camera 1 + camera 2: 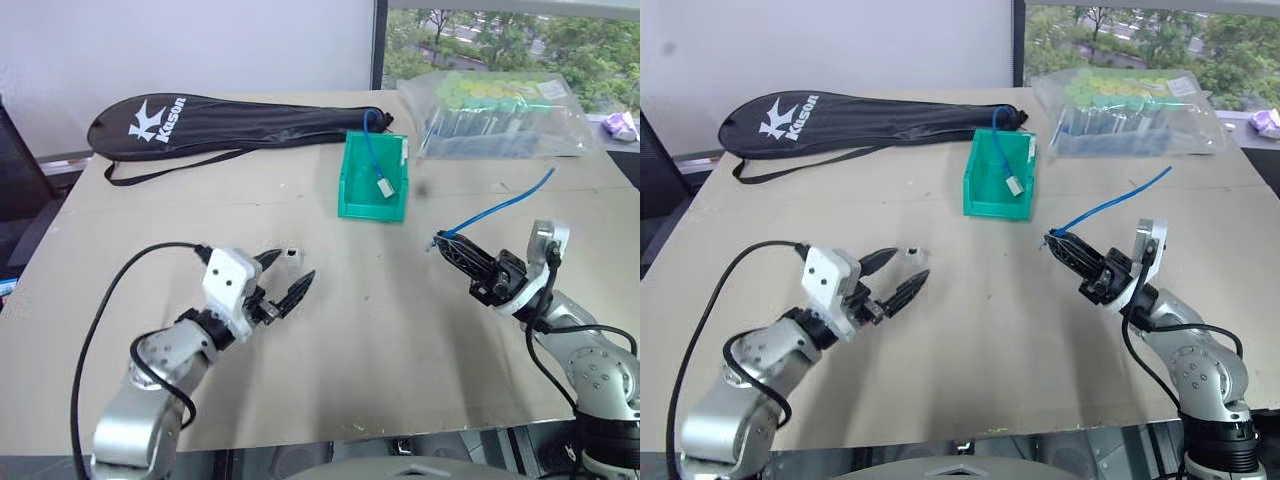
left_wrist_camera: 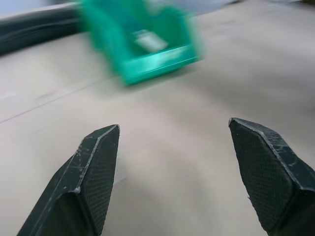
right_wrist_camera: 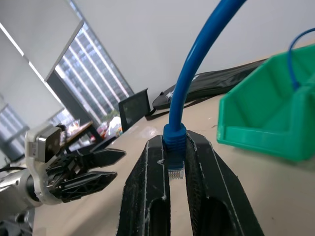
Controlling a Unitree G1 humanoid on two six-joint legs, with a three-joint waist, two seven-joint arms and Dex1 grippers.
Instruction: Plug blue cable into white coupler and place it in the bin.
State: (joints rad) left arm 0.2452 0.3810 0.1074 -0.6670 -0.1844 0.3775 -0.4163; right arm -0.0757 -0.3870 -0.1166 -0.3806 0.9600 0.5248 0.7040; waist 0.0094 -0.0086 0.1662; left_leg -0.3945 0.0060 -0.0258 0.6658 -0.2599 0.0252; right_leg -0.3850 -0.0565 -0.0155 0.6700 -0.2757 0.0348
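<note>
Gripping the blue cable (image 1: 497, 209) just behind its clear plug, the right gripper (image 1: 443, 242) sits at the right of the frame, its two black fingers pressed shut on the cord; the rest of the cable arcs up and away toward the upper right, free of the bench (image 1: 400, 340). In the right wrist view the plug (image 3: 175, 173) shows clamped between the fingers, pointing away from the wrist. At lower left the left gripper (image 1: 287, 278) hovers low over the bench with its fingers spread wide and nothing between them. The white coupler (image 1: 291, 254) lies on the bench just beside the tip of the upper finger; whether they touch cannot be told. The bin (image 1: 352, 187) stands upper centre, well apart from both grippers, and holds a second blue cord (image 1: 373, 150) ending in a white block. Behind it lies a black racket bag (image 1: 200, 124) at upper left, and a clear bag of green-capped tubes (image 1: 495, 115) at upper right
</note>
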